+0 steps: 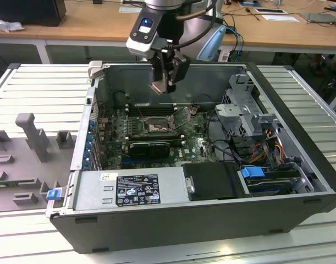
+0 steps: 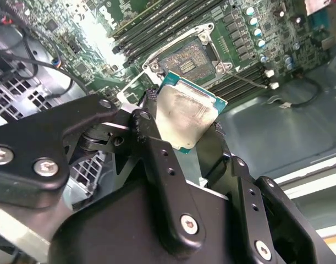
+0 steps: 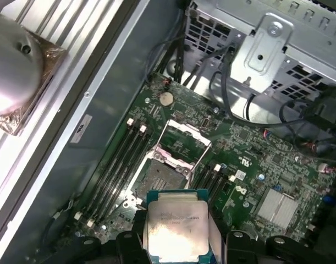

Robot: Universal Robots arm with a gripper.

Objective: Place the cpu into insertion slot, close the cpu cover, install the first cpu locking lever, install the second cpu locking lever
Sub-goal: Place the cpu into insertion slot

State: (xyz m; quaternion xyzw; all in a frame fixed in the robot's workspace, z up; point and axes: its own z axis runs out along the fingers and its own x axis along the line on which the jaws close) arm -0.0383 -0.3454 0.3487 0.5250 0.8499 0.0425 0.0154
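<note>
Basically step one: your gripper clamps the cpu well above the bare insertion slot; cpu cover raised, nothing seated.

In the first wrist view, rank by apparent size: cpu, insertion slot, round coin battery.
cpu, but it sits nearer the camera, so unsure against the slot
insertion slot
coin battery, clearly smallest

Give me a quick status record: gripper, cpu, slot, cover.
gripper: shut on the cpu, above the motherboard inside the computer case
cpu: held at its edges, not yet in the slot
insertion slot: empty, uncovered
cpu cover: appears swung open beside the slot
</note>
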